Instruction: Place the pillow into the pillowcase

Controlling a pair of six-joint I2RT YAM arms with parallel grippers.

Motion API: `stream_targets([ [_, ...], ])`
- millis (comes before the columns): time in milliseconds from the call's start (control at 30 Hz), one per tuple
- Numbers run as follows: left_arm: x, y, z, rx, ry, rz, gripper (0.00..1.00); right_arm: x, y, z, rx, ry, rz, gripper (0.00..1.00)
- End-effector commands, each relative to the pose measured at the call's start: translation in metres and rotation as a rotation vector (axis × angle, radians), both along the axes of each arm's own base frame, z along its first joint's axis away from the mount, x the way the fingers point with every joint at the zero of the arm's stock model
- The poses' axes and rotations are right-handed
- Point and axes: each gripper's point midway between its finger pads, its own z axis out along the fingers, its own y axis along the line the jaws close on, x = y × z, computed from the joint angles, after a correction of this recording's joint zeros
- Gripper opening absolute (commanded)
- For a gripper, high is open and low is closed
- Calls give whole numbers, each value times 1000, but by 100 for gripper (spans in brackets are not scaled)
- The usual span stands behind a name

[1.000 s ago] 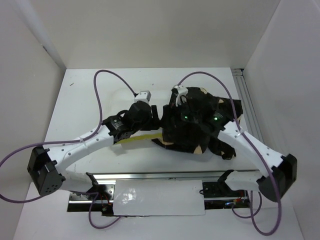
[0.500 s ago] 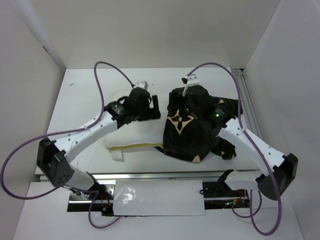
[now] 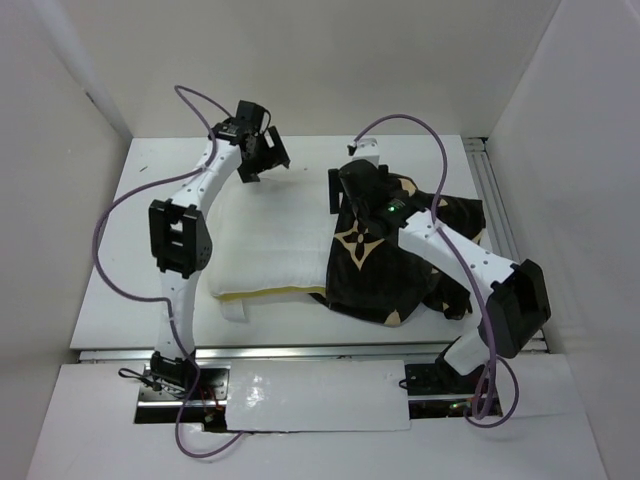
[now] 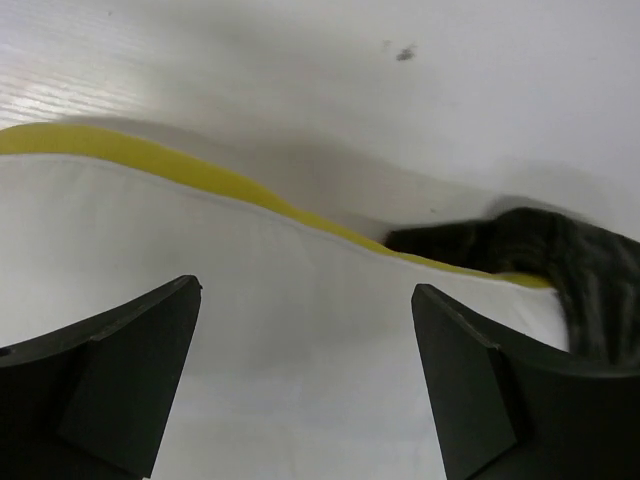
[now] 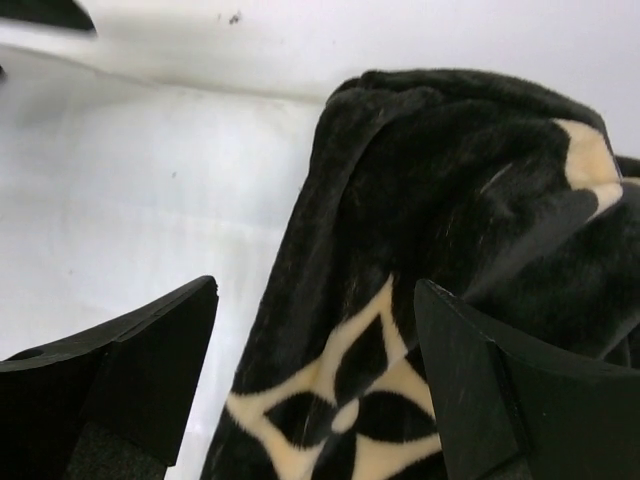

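- Looking down from above, you see your left arm (image 3: 180, 235) rising from its base at the near left. It bends at a tall elbow, and its forearm reaches toward the far side of the white table (image 3: 130, 185).
- Your left gripper (image 3: 263, 157) hangs raised over the far edge of the large white puffy quilted pillow (image 3: 275, 235). Its jaws are spread wide with nothing between them.
- In the left wrist view, both black fingers (image 4: 110, 390) frame bare white pillow cloth. The pale yellow edge trim (image 4: 150, 160) curves across just beyond them.
- Your right arm (image 3: 470, 260) folds at the near right, and its forearm slants back across the dark brown-black plush pillowcase with tan flower motifs (image 3: 385, 275).
- Your right gripper (image 3: 343, 187) sits at the far left edge of that pillowcase, where it meets the pillow. The jaws stand apart, one finger over white pillow and the other over plush, pinching nothing.
- The pillow lies flat at the table's centre, most of it uncovered. Its right end disappears at the pillowcase, and you cannot tell whether it is inside or merely beneath.
- The pillowcase lies bunched on the table's right half, touching the pillow.
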Motion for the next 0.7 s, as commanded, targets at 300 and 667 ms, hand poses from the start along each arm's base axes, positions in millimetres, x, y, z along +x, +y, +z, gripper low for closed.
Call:
stream_targets([
  [300,-35,-11,-105,-49,304,-80,87,46,-16,-7,-55,-66,-132,86],
  [667,-40,-26,-94,15,197,-137,0,73,-14,1,-12,-76,-81,92],
])
